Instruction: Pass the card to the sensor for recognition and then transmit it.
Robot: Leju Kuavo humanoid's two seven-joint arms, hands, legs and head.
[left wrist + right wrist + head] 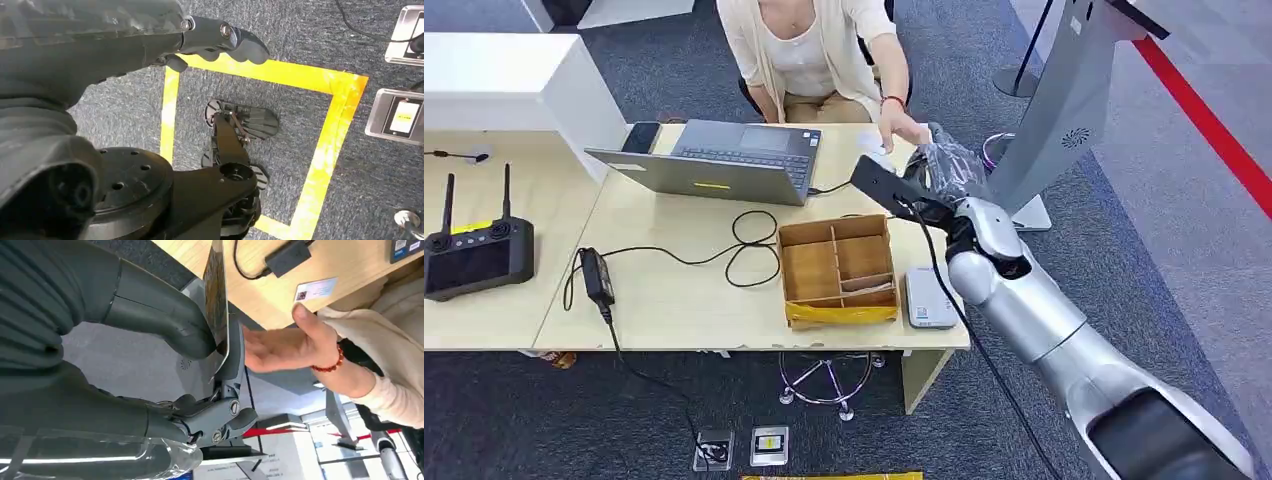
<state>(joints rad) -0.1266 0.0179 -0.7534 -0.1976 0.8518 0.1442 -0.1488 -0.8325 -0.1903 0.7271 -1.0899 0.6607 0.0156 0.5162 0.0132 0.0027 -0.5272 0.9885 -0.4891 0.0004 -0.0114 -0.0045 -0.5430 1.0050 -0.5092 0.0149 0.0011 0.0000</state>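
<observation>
I have the card [218, 305] pinched in my right robot hand [200, 370], thumb on one face and the darker fingers [235, 355] on the other, gripped at its lower end. In the right wrist view it is seen nearly edge-on: a thin plate standing up out of the grip, its long axis running from the fingers outward toward the far edge of the surface [674, 290]. Its free end points away from my palm.

In the head view the right robot hand [924, 185] is raised past the right end of the surface, beside the grey kiosk post [1064, 110]. A person seated behind the laptop [724, 160] reaches toward it. The person's hand [280, 347] lies open, palm presented, just beside the card's face and my fingers; I cannot tell whether it touches the card.

A second card [315, 289] lies flat on the surface behind that hand, apart from mine.

My left robot hand [220, 40] hangs low above the carpet and a yellow floor marking [280, 72], fingers extended, holding nothing; it is well away from the handover. The right arm is the only one placed for this.

Judgement: this looks like the transfer stage. The coming move turns on the card's free end passing into the open palm, so the grip should ease only once the person's fingers close. The small grey sensor box [929, 297] sits on the surface beside the cardboard tray [836, 268], below and behind my hand.
</observation>
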